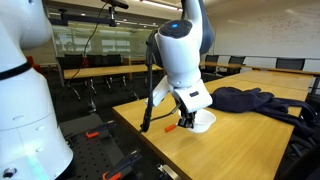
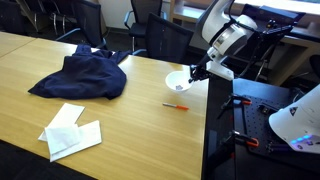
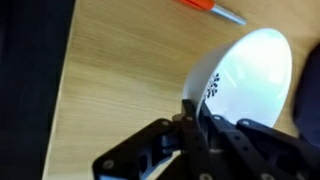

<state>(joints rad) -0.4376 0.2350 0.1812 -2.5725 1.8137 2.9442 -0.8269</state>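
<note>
Exterior view over the desk (image 2: 140, 135), left to right:
- Dark cloth (image 2: 85, 75): crumpled heap, well apart from the hand.
- White paper (image 2: 70, 130): folded sheets lying flat, also well clear of the hand, on the camera side of the cloth.
- Screwdriver (image 2: 176, 105): small, orange handle, flat on the desk. It is near the hand, just beside the bowl and not touching it.
- Bowl (image 2: 180, 82): white, close to the desk's edge, directly at the hand.
- Hand (image 2: 197, 73): down at the bowl's rim, on the side nearest the desk's edge.

Wrist view:
- The hand (image 3: 190, 108) is closed right down, with the rim of the bowl (image 3: 250, 80) pinched between the fingertips.
- There is a dark pattern on the bowl's inner wall just past the fingertips.
- The screwdriver (image 3: 205, 5) shows at the top edge, beyond the bowl and clear of it.

Exterior view from the arm's side:
- The hand (image 1: 188, 117) is low over the desk (image 1: 135, 108), with the bowl (image 1: 203, 122) right against it.
- I can't tell whether the bowl's base is off the desk.
- The screwdriver (image 1: 170, 128) is just beside the hand.
- The cloth (image 1: 245, 98) is behind the hand, well apart.
</note>
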